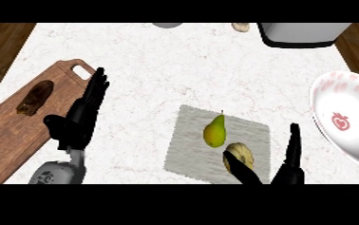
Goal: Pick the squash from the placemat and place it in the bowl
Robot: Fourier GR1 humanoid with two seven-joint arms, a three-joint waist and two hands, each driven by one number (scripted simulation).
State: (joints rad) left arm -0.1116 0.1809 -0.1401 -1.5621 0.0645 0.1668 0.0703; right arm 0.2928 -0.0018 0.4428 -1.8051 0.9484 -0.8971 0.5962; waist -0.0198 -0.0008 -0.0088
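A: Where does the squash point(239, 155) lie?

B: On the grey placemat point(188, 145), at its near right part, just near-right of a yellow-green pear point(215, 131). The bowl point(335, 112), white with a red motif, stands at the desk's point(175, 62) right edge.

A: And the right hand point(289, 164)?

B: At the near edge; one dark part overlaps the squash's near side, another points up to its right. The fingers appear spread, holding nothing.

A: The left hand point(79, 117)?

B: Open, fingers straight, resting beside the wooden cutting board point(28, 138), which carries a brown item point(35, 97).
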